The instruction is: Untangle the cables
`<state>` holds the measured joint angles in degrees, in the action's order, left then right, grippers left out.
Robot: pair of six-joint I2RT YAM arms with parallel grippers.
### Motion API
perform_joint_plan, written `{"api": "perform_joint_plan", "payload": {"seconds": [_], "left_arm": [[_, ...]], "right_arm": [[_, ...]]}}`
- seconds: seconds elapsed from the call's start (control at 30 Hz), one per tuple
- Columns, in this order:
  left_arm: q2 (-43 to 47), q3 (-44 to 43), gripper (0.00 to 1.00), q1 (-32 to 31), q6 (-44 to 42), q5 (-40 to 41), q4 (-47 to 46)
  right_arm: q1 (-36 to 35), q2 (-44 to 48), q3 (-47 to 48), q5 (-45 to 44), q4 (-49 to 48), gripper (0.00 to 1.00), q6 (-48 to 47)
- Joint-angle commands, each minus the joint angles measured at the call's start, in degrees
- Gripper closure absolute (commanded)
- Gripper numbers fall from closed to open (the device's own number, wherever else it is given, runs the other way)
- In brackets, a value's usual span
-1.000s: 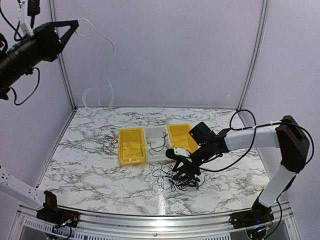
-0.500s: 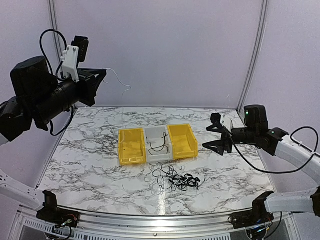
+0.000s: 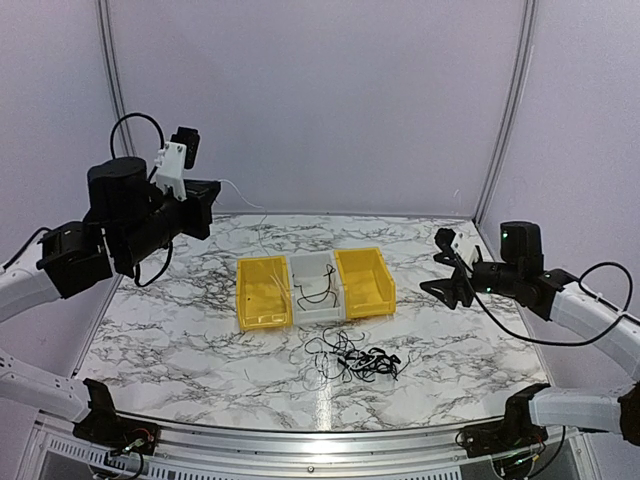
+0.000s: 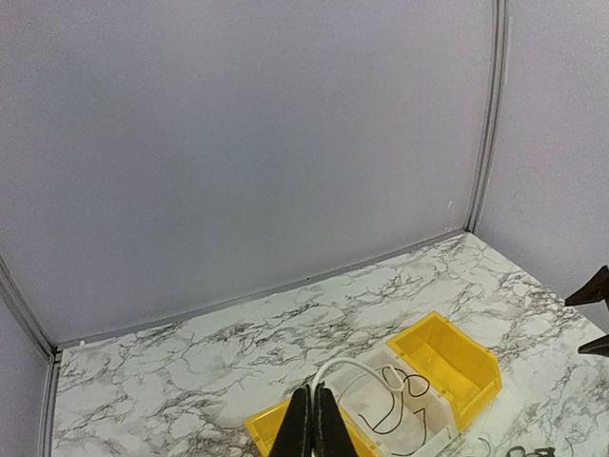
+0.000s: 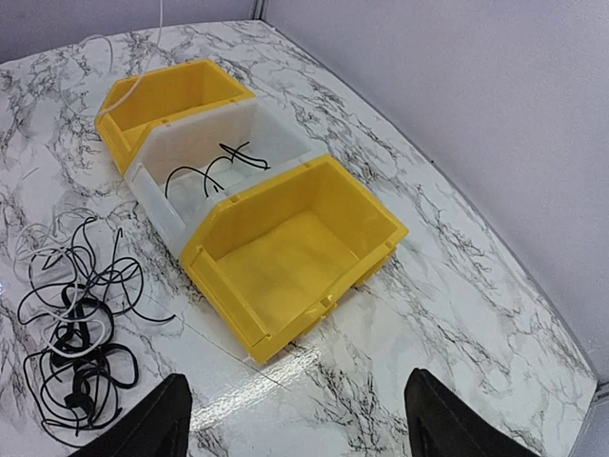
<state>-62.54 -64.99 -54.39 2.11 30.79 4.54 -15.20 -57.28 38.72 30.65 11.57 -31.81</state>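
Left gripper (image 3: 208, 205): riding high on a raised arm, clenching the white cable (image 4: 338, 367).
Right gripper (image 3: 432, 262): hovering out right, arm bending low, jaws gaping, gripping nothing.
Cables (image 3: 355, 362): lying tangled in front of the bins (image 3: 262, 266); a black one (image 3: 318, 293) is sitting in the middle bin (image 3: 310, 262).

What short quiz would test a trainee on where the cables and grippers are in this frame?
1. True or false: the left gripper is shut on the pale cable.
2. Which of the three bins holds a black cable? A) left B) middle C) right
3. Where does the tangle of black cables lie, and does the right gripper touch it?

Key
1. True.
2. B.
3. It lies on the table, in front of the three bins. The right gripper is open, off to the side, and does not touch it.
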Motion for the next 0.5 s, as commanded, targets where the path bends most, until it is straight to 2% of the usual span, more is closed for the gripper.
{"api": "perform_joint_plan", "payload": {"seconds": [0.0,0.47], "left_arm": [[-1.2,3.0,1.0,4.3,1.9,-2.9,-6.7],[-8.9,6.2,1.0,10.8,4.5,-11.0,-9.5]], "right_arm": [[0.7,0.5,-0.2,-1.6,-1.6,0.23,-1.0],[0.8,-0.4,-0.8,-3.3,-1.6,0.24,-3.0]]}}
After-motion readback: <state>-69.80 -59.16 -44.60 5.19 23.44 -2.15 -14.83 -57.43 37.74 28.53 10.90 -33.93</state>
